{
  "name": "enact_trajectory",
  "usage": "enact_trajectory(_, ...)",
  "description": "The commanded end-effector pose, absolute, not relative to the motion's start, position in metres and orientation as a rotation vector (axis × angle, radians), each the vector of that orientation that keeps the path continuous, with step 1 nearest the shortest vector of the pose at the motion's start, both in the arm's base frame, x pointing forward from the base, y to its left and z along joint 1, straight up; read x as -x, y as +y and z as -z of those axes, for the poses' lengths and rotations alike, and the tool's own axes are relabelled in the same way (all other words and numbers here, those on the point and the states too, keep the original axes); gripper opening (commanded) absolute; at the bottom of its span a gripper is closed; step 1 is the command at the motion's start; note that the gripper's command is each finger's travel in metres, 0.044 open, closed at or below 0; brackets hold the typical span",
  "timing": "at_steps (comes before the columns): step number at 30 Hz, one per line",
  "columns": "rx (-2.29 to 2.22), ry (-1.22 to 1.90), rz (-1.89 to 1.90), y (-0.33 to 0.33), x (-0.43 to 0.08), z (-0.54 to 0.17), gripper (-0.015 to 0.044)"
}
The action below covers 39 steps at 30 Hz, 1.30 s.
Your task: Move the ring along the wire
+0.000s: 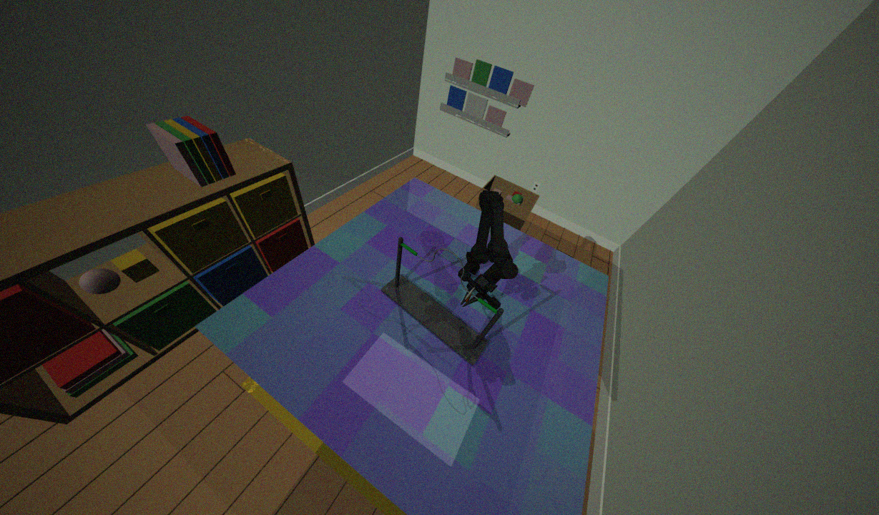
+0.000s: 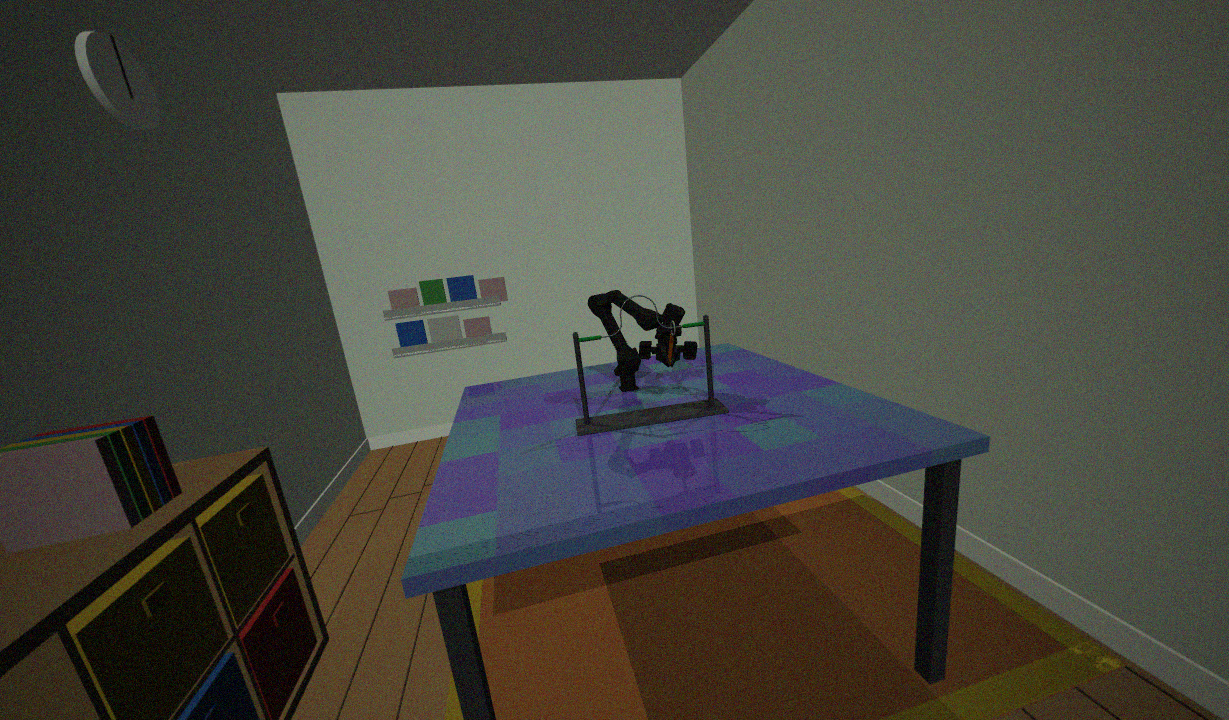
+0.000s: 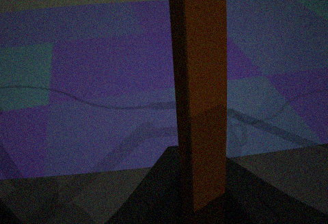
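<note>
My gripper (image 1: 470, 297) (image 2: 670, 354) (image 3: 187, 156) is shut on the orange handle (image 2: 671, 343) (image 3: 208, 80), which stands nearly upright in the wrist view. In the exterior view the gripper is below wire height, just left of the green part (image 1: 488, 305) (image 2: 693, 325) beside the right post (image 1: 490, 327) (image 2: 708, 362). The other green part (image 1: 408, 249) (image 2: 588, 338) is beside the left post (image 1: 398, 262) (image 2: 581, 380). The thin grey wire (image 2: 638, 297) arches between them. The ring is too small and dark against the arm to make out; whether it touches the wire cannot be told.
The posts rise from a dark base bar (image 1: 429, 312) (image 2: 651, 417) on the patchwork table (image 1: 288, 326) (image 2: 546, 501). The black arm (image 1: 491, 224) (image 2: 605, 308) reaches in from behind the wire. A cube shelf (image 1: 109, 204) (image 2: 197, 488) stands left of the table.
</note>
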State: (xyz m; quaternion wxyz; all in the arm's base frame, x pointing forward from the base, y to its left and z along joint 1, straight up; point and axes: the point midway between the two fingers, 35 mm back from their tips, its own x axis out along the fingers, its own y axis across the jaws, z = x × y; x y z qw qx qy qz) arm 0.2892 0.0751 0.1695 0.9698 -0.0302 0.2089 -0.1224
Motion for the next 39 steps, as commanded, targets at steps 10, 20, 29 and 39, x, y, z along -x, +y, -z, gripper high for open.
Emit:
enact_trajectory(10, 0.000, 0.418, 0.235, 0.095, -0.292, -0.172, -0.0150)
enact_trajectory(20, -0.009, 0.418, 0.233, 0.106, -0.293, -0.172, -0.0150)
enact_trajectory(29, -0.010, 0.417, 0.232, 0.115, -0.294, -0.172, -0.0150)
enact_trajectory(39, -0.011, 0.416, 0.231, 0.125, -0.295, -0.172, -0.0150)
